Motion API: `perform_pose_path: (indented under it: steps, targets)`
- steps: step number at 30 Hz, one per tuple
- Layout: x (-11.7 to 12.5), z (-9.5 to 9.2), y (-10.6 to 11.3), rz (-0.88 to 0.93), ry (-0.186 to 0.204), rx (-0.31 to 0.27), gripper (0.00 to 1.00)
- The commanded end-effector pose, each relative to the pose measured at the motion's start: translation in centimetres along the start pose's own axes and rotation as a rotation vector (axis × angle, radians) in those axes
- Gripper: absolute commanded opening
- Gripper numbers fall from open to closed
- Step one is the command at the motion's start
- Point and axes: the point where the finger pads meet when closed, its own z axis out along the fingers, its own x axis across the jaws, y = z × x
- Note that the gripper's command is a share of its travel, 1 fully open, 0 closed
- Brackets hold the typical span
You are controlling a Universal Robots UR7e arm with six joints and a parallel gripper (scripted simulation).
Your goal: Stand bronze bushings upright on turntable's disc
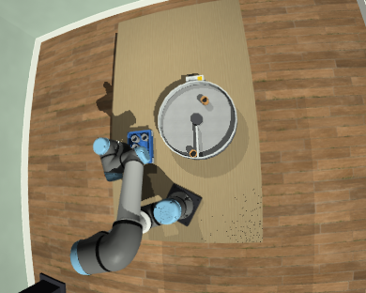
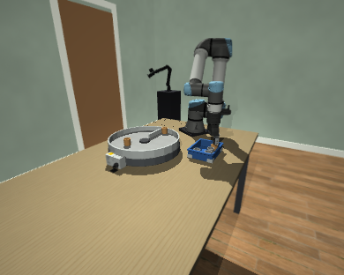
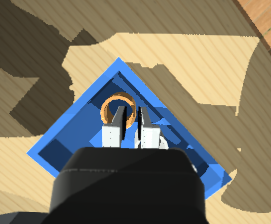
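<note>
A blue crate sits on the table to the left of the turntable. One bronze bushing stands upright in the crate's far corner. My gripper hangs just above it, with its fingers a narrow gap apart and nothing between them. The left finger is over the ring's bore and the right finger is just outside its rim. A steel bushing shows partly beside the right finger, and more steel ones lie in the crate. Two bronze bushings stand upright on the grey disc, away from the dark hub.
The turntable has a raised rim and a control box on its near side. The arm's base stands on a black plate beside the crate. A black cabinet with a small arm stands behind the table. The table edge is close to the crate.
</note>
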Motion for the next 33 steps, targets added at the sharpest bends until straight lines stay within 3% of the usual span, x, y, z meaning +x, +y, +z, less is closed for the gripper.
perform_pose_path:
  steps: [1,33]
  targets:
    - [0.04,-0.03,0.02,0.000,0.001,-0.001,0.36]
    - [0.04,0.66,0.02,0.000,0.001,-0.001,0.36]
